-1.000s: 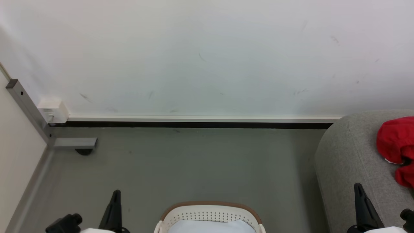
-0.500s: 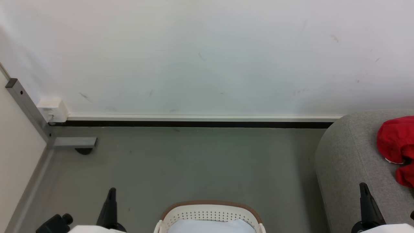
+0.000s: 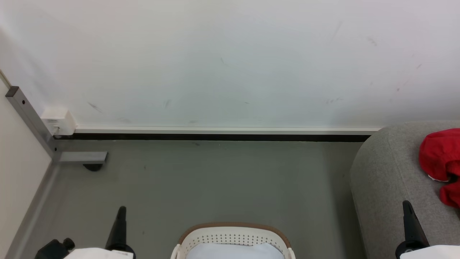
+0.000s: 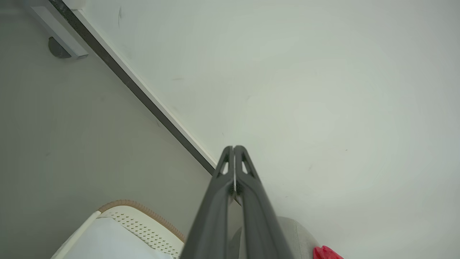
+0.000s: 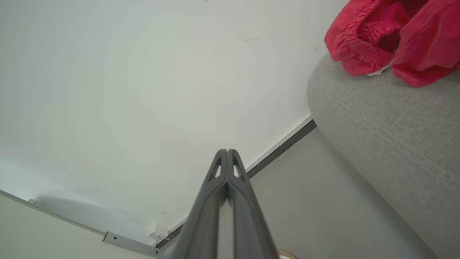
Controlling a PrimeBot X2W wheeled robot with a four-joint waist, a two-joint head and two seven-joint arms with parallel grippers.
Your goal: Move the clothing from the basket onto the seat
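Beside basket (image 3: 233, 227), left pincer (image 3: 122, 209) seemingly upright

My left gripper (image 3: 121, 213) has slid outward, away from the basket (image 3: 233, 233) on its inner side, its tip a touch higher in the head view (a small shift, no more). My right gripper (image 3: 407, 210) has eased outward likewise, further across the seat (image 3: 388, 172) toward the clothing (image 3: 438, 158). More pale forearm (image 3: 97, 253) shows behind each.
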